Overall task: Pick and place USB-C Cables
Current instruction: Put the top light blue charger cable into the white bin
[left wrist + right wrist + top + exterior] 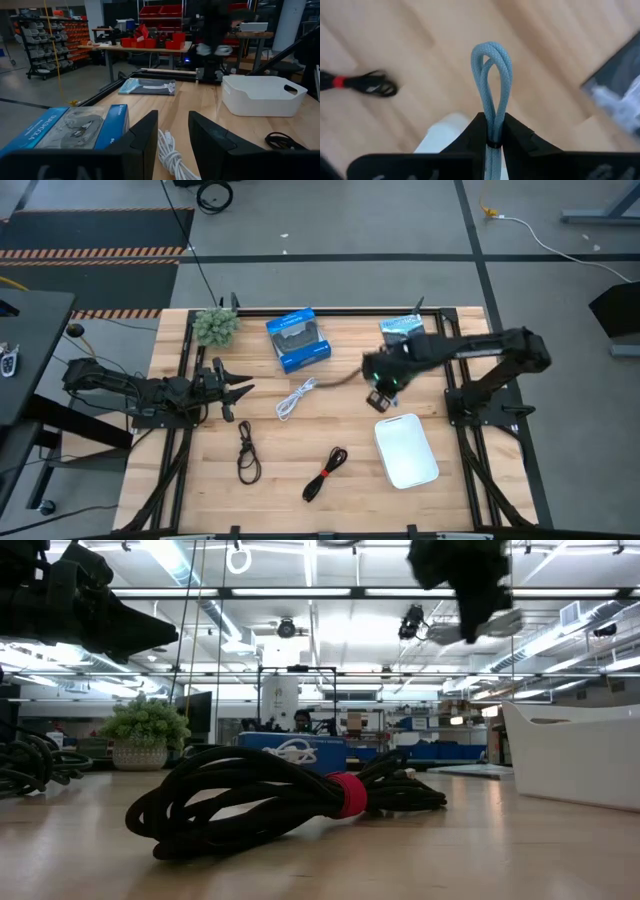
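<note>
Silvery-grey cable (pixel 491 80): a braided, pale grey-blue cord folded into a narrow loop — pinched between the fingers of the right gripper (pixel 492 131), held above the table near the white tray; in the high view its tail trails toward the blue box.
Right gripper: jaws narrow, clamped on the grey loop, over the table's right middle (pixel 383 385).
White cable (pixel 294 398): thin, smooth, loosely coiled, lying on the wood just below the blue box.
Dark loop cable (pixel 246 454): slim black-brown oval bundle, left of centre toward the near edge.
Black cable with red tie (pixel 290 798): matte, ropy coils cinched by a red band — lying near the table's front, well apart from the tray.
Left gripper (pixel 232 390): raised at the table's left side, jaws parted a little, holding nothing.
White tray (pixel 406 450): smooth rounded plastic bin with a handle cut-out.
Blue box (pixel 298 338): glossy carton; its lettering is too blurred to read.
Flat packet (pixel 402 329): black-and-white, at the far right edge.
Potted plant (pixel 215 326): bushy green, far left corner.
Table (pixel 200 480): pale wooden planks.
</note>
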